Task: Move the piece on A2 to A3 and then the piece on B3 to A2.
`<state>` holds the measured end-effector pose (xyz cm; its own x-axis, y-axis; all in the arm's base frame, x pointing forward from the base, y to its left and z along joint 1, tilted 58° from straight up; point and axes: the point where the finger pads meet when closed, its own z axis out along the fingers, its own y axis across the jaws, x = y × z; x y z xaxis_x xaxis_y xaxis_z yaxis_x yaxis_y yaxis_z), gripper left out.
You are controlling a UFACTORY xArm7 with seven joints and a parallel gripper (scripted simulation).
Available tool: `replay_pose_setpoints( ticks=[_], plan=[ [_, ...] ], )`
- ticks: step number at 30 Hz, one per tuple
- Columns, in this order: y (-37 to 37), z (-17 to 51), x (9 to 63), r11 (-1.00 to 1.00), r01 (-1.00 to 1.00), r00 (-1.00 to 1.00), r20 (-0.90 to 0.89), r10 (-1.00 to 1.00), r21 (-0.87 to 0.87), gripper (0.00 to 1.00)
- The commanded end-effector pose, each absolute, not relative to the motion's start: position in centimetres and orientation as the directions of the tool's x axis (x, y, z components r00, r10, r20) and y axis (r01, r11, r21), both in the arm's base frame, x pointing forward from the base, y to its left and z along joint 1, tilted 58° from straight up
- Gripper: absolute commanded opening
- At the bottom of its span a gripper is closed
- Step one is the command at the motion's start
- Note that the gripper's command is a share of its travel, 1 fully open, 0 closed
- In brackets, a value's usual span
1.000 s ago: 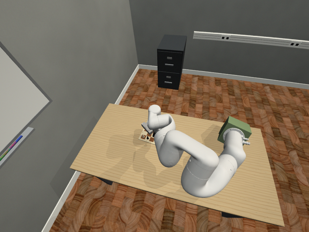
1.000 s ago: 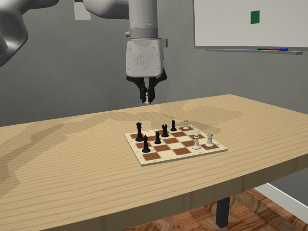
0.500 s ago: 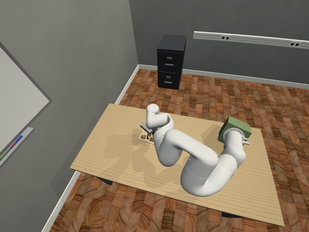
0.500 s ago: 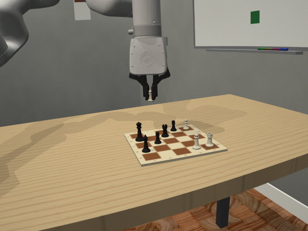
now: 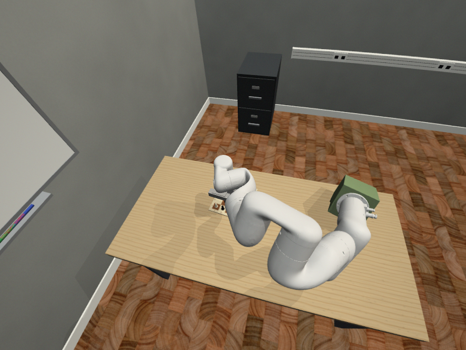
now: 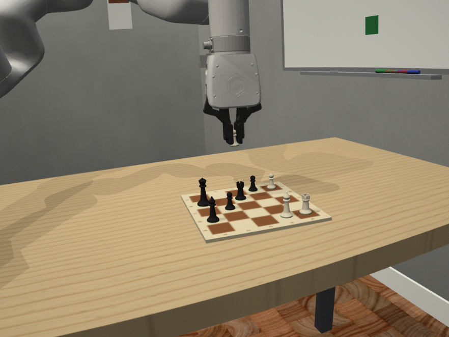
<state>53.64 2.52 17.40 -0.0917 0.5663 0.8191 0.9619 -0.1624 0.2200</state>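
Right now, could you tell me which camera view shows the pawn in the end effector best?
The exterior view: the white pawn hangs clearly between the shut fingers of the end effector, high above the board. In the top view, the arm hides the pawn completely.

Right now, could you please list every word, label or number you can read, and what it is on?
None can be read.
Gripper housing: an embossed hexagon logo, letters too faint to read.
Chessboard edge: small marks, too small to read.
Whiteboard: a plain green square, no text.
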Motion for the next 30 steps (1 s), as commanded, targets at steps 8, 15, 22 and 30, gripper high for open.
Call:
replay_pose_setpoints(
  ticks=[8, 15, 22, 30],
  plan=[
    [3.0, 17.0, 54.0, -0.161, 0.959, -0.102, 0.817, 0.567, 0.231, 0.00],
    [4.5, 16.0, 54.5, -0.161, 0.959, -0.102, 0.817, 0.567, 0.231, 0.00],
    [7.2, 14.2, 55.4, -0.161, 0.959, -0.102, 0.817, 0.567, 0.231, 0.00],
    [9.1, 12.9, 56.0, -0.161, 0.959, -0.102, 0.817, 0.567, 0.231, 0.00]
  ],
)
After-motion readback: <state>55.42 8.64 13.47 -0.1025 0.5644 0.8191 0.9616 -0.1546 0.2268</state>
